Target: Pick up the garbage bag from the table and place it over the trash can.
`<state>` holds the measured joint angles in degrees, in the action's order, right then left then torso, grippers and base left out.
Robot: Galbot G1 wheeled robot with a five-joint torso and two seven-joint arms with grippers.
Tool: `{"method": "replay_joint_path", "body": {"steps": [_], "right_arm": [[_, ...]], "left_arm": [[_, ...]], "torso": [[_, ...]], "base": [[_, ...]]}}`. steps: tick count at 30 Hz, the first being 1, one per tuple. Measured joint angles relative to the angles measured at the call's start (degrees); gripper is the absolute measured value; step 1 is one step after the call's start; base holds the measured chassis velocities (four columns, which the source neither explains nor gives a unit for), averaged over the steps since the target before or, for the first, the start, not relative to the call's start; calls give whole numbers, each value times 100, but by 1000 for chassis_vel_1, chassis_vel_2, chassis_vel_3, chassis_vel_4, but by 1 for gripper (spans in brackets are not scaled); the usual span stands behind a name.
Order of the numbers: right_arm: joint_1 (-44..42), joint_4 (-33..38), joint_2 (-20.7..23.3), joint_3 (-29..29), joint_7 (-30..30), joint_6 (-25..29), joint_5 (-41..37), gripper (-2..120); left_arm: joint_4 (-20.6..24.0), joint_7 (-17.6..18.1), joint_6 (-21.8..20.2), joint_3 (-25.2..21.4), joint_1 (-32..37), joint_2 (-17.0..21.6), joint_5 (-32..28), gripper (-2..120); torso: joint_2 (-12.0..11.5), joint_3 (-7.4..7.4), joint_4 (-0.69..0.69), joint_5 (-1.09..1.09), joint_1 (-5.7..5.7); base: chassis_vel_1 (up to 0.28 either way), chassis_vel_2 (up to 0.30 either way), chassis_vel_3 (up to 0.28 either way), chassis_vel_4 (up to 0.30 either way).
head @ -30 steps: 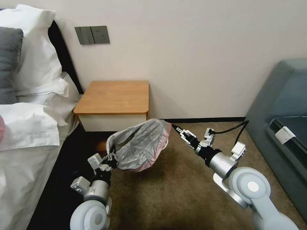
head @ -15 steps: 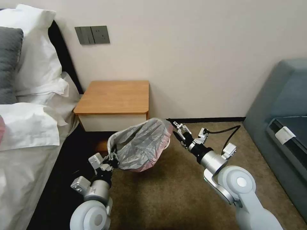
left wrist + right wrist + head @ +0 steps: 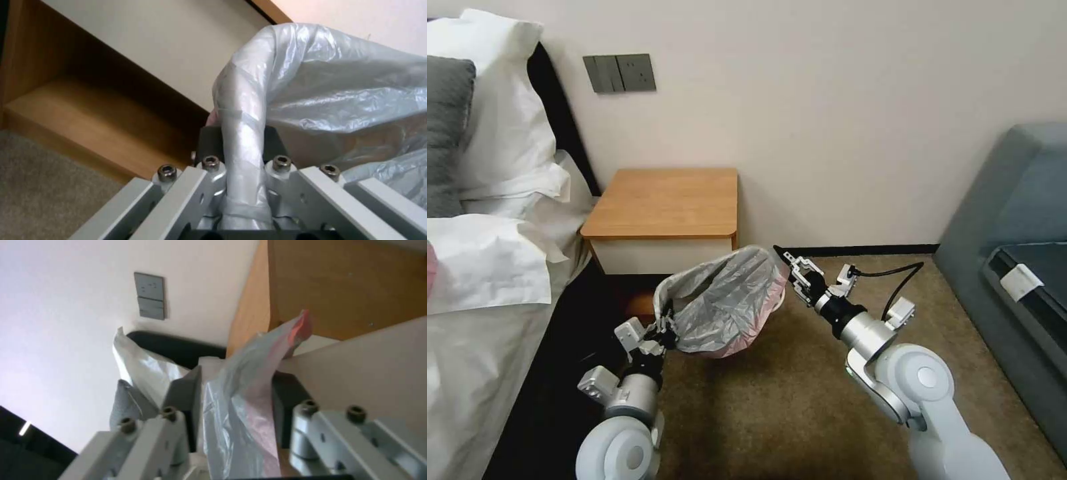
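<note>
The garbage bag point(image 3: 720, 303) hangs stretched open btwn both grippers, low over the carpet point(image 3: 800, 413) in front of the table point(image 3: 667, 200), just off its front-right corner. Its mouth faces up; grey film crinkled, pinkish edge along the lower side.

Left gripper point(image 3: 662, 331) is at the bag's near-left rim. In the left wrist view its pads point(image 3: 210, 144) are pressed together on a twisted rope of film w/ the bag point(image 3: 338, 86) billowing beyond; the table's lower shelf point(image 3: 80, 110) and white drawer front point(image 3: 146, 43) sit behind.

Right gripper point(image 3: 791, 271) is at the bag's far-right rim, next to the baseboard. In the right wrist view the film point(image 3: 240, 406) runs btwn the two pads point(image 3: 285, 396), w/ a visible gap beside it, so the jaws stand part open around the rim rather than tight; whether they actually pinch it, cannot tell. The pink edge pokes out past the fingertips; the table's wood side panel is above.

The trash can shows as a pale sliver point(image 3: 774, 303) at the bag's right side, mostly hidden by film; whether the bag touches it cannot be told.

Bed w/ white pillows point(image 3: 500, 153) is on the left, grey sofa point(image 3: 1014, 220) on the right, wall switch point(image 3: 620, 73) above the table.
</note>
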<state>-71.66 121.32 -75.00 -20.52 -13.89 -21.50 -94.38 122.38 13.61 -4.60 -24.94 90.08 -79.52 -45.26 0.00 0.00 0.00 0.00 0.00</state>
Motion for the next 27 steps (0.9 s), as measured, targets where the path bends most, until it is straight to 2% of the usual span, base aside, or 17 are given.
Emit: {"method": "replay_joint_path", "body": {"steps": [9, 20, 27], "right_arm": [[9, -69, 4, 57, 8, 63, 226, 1], [-73, 39, 50, -57, -54, 148, 233, 0], [-269, -8, 48, -97, 64, 132, 537, 0]], "left_arm": [[-52, -88, 0, 23, -12, -1, 66, 6], [-75, -113, 12, 12, -23, -11, 104, 6], [-23, -97, -7, -41, -15, -2, -149, 6]], "torso": [[0, 0, 0, 0, 0], [0, 0, 0, 0, 0], [0, 0, -1, 0, 0]], "base": [[0, 0, 0, 0], [0, 0, 0, 0], [0, 0, 0, 0]]}}
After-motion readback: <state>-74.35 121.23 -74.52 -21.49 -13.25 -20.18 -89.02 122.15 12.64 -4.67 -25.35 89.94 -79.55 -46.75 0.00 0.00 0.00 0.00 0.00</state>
